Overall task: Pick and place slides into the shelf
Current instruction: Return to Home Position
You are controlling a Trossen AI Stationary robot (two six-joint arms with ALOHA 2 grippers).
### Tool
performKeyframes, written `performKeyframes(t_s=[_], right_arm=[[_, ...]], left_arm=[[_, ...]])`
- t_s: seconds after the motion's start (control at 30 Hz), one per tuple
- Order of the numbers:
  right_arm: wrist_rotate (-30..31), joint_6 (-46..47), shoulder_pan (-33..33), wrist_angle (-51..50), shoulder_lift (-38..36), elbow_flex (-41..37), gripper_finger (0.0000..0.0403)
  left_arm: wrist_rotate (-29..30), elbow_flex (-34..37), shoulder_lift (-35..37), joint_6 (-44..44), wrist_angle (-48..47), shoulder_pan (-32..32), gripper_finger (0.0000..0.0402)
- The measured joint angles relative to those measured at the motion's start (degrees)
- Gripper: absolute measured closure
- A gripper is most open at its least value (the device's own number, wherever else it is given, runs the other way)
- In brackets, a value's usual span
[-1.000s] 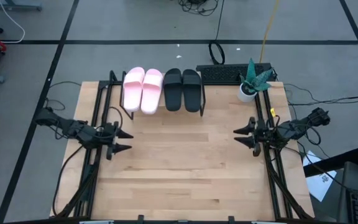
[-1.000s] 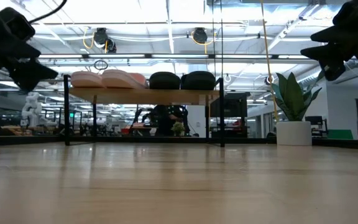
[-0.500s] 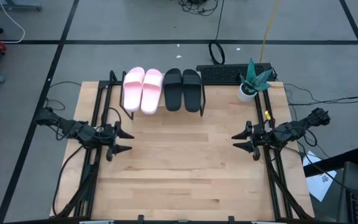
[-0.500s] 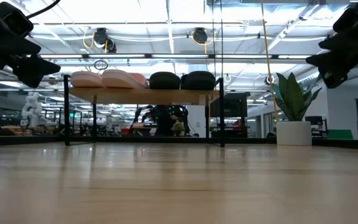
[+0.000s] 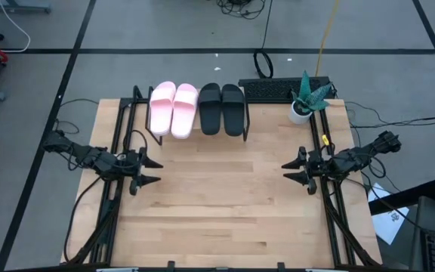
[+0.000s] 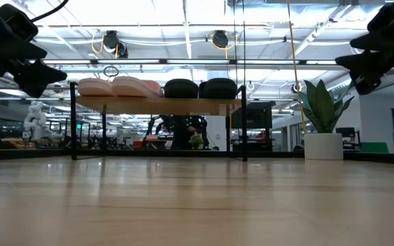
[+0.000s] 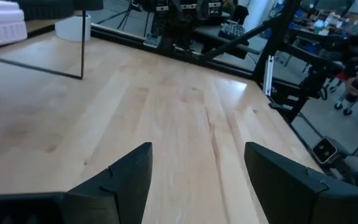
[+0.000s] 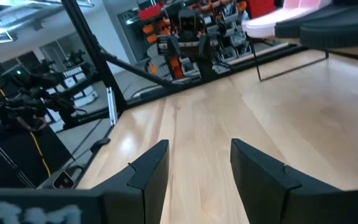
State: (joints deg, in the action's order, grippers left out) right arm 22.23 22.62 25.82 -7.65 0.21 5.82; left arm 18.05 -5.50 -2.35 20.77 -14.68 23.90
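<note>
Two pale pink slides (image 5: 172, 109) and two matte black slides (image 5: 221, 108) lie side by side, soles down, on the low light-wood shelf (image 6: 157, 104) at the table's far edge; the low view shows the pink slides (image 6: 118, 87) and black slides (image 6: 200, 88) on its top. My left gripper (image 5: 152, 171) is open above the table near its left edge, pointing right; in its wrist view the left gripper (image 7: 197, 165) is over bare wood. My right gripper (image 5: 290, 170) is open near the right edge, pointing left; the right gripper (image 8: 199, 158) is likewise over bare wood.
A potted plant (image 5: 306, 98) in a white pot stands at the table's far right corner, with a black keyboard (image 5: 278, 89) behind the table. The wooden tabletop (image 5: 225, 196) stretches between the two arms. Black frame rails (image 5: 119, 151) run along both side edges.
The right gripper has moved slightly toward the table's near edge; the left arm has stayed nearly still. The slides and shelf have not moved.
</note>
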Motion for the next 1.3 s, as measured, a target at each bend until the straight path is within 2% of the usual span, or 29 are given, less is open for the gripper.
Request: performKeyframes(t_s=[0.3, 1.3], right_arm=[[-0.04, -2.36, 0.02, 3.21, 0.0, -0.1, 0.0241], [0.12, -0.99, 0.02, 3.16, 0.0, -0.15, 0.0241]], left_arm=[[0.0, 0.0, 0.0, 8.15, 0.0, 0.0, 0.0149], [0.01, 0.0, 0.0, 8.01, 0.0, 0.0, 0.0149]])
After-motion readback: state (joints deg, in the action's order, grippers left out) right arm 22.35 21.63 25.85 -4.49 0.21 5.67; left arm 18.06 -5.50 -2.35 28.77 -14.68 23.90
